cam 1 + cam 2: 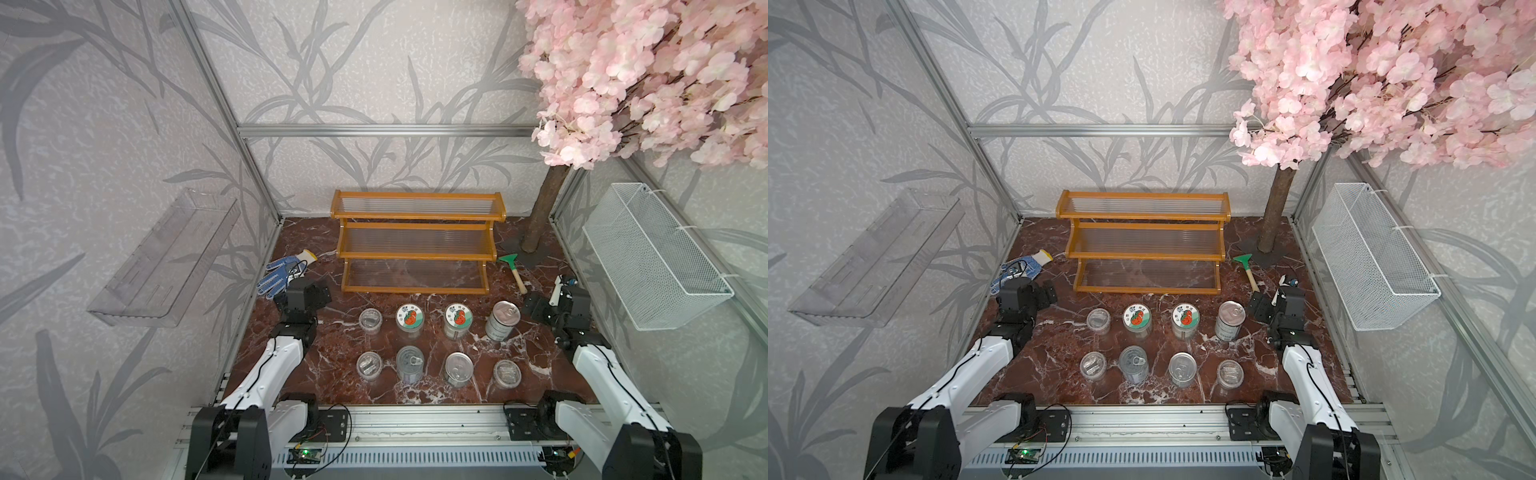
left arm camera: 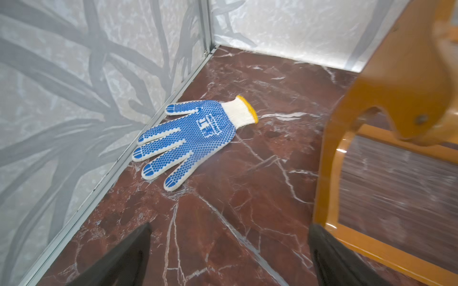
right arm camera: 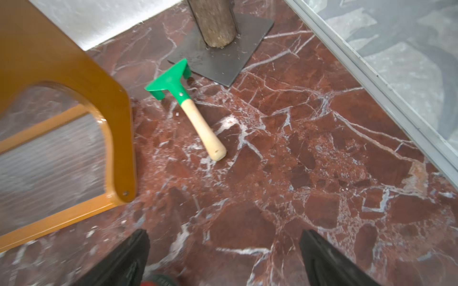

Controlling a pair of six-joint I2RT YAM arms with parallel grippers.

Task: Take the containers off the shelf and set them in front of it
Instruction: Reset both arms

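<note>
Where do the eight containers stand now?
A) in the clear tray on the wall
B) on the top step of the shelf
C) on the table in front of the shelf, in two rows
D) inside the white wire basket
C: in a top view the shelf has bare steps, and the containers stand in two rows of four on the table before it.

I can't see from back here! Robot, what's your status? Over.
Left jaws, right jaws open, empty. Shelf bare; eight containers in two rows before it. Glove, green tool aside, clear.

The shelf [image 1: 415, 216] is orange-brown, glove [image 2: 195, 133] blue-dotted, jar lids [image 1: 410, 318] perhaps tomato-printed.
</note>
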